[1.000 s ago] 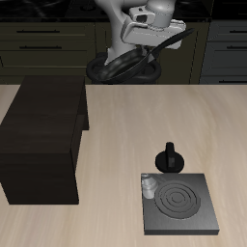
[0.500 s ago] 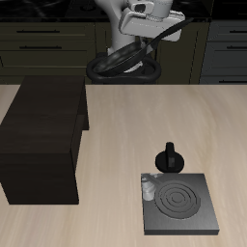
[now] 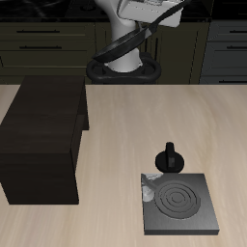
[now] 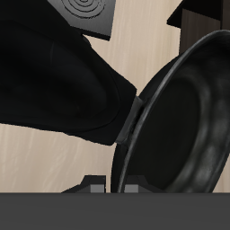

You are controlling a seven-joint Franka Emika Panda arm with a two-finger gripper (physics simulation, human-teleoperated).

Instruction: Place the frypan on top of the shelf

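The black frypan (image 3: 136, 41) hangs tilted in the air at the back of the table, in front of the robot's base and well above the tabletop. My gripper (image 3: 145, 8) is shut on its rim, at the upper edge of the exterior view. In the wrist view the pan's round bowl (image 4: 184, 117) fills much of the frame, with its thick black handle (image 4: 54, 81) running off beside it; my gripper (image 4: 110, 185) barely shows. The shelf (image 3: 43, 125), a large dark boxy unit with a flat bare top, stands on the table to one side, lower than the pan; a corner of it shows in the wrist view (image 4: 208, 13).
A flat dark square burner plate with concentric rings (image 3: 178, 204) lies near the table's front edge, also in the wrist view (image 4: 85, 13). A small black knobbed object (image 3: 170, 157) stands just behind it, and a pale reflection of the robot's arm shows at the plate's corner. Dark cabinets line the back.
My gripper has risen with the frypan, from just above the robot's base to the upper edge of the exterior view. The pan has tilted steeper. Nothing else has moved.
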